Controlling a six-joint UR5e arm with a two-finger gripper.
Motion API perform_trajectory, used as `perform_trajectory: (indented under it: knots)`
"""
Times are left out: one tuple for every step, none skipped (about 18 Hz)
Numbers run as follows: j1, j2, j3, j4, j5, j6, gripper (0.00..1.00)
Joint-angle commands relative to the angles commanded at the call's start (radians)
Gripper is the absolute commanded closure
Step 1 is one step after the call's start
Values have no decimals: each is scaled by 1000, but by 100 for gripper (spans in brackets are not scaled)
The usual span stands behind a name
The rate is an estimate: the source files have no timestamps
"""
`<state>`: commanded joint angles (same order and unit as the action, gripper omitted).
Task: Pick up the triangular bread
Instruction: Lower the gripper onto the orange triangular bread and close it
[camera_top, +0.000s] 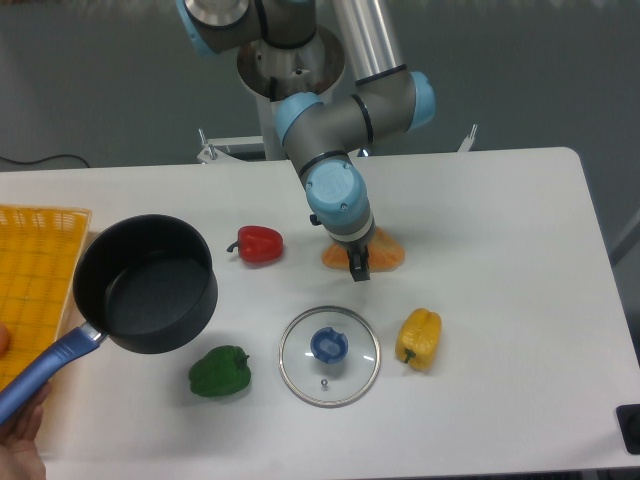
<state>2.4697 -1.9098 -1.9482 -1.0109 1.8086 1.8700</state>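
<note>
Gripper (359, 268) positioned over triangular bread (385, 253) lying on surface (500, 250); fingers' spread cannot be told.

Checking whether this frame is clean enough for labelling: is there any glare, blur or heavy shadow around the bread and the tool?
In the camera view, lighting is even and soft; the tool and triangular bread look sharp, with only a faint shadow on the table. The glass lid shows mild reflections, and the arm hides much of the bread.
</note>
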Motion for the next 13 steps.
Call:
perform_trajectory:
  knots:
    - [0,-2,0,2,0,-9,3]
    - [0,-2,0,3,2,-14,10]
    - [-2,-2,0,5,8,-17,15]
    - [-2,-2,0,3,18,-31,24]
    - [-3,-3,2,3,24,-43,27]
    - [-5,-6,3,3,32,-48,31]
    - [-6,-12,3,3,38,-48,33]
    - [-8,-14,3,3,43,-48,40]
    - [-8,-14,3,3,44,-48,47]
    - [-8,-14,5,2,44,-49,53]
    - [-8,-14,6,2,44,-49,54]
    - [-8,-14,8,0,46,-51,59]
    - [-8,-14,12,-2,46,-63,68]
